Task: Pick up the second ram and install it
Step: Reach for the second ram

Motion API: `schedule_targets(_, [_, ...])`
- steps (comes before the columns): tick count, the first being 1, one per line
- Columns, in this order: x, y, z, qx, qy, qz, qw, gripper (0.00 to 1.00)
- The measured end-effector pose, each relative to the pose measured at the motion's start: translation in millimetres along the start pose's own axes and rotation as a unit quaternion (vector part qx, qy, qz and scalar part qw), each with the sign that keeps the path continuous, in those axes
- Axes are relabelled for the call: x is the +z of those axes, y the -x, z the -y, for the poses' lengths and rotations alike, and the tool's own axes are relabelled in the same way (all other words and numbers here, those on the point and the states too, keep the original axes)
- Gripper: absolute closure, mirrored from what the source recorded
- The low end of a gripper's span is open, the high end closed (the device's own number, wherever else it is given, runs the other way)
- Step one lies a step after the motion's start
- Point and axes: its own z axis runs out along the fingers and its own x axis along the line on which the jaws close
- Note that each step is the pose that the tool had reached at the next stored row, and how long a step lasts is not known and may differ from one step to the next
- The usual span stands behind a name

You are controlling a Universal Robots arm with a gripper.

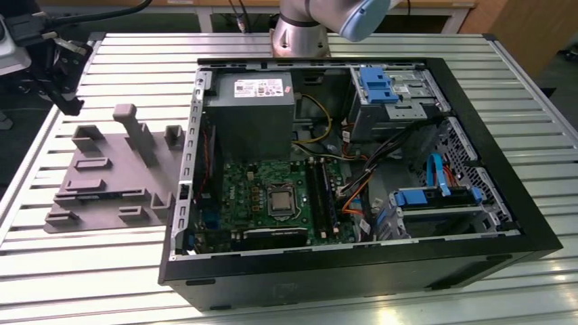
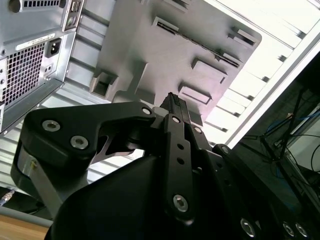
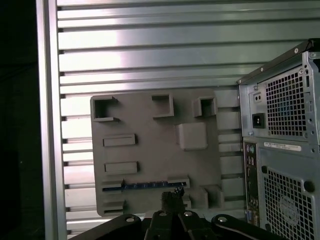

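Fingers (image 3: pixel 172 196) pressed together, near grey fixture (image 3: pixel 150 155); second ram (image 3: pixel 145 186) edge-on in its slot — first wrist view

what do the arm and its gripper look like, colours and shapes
The arm is a silvery grey metal tube with a light blue joint cap. In the second wrist view, the gripper is matte black. It is built from flat, angular link plates dotted with round silver bolt heads, and it narrows to a slim dark tip.
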Motion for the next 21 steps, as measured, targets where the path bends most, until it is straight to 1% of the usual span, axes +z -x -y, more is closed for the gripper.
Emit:
schedule_targets(13, [5.3,-8.7,1.6,0.0,0.0,0.0,1.0,0.89])
schedule_targets(21, [10.1,-13.4,3.0,0.0,0.0,-0.0001,1.0,0.89])
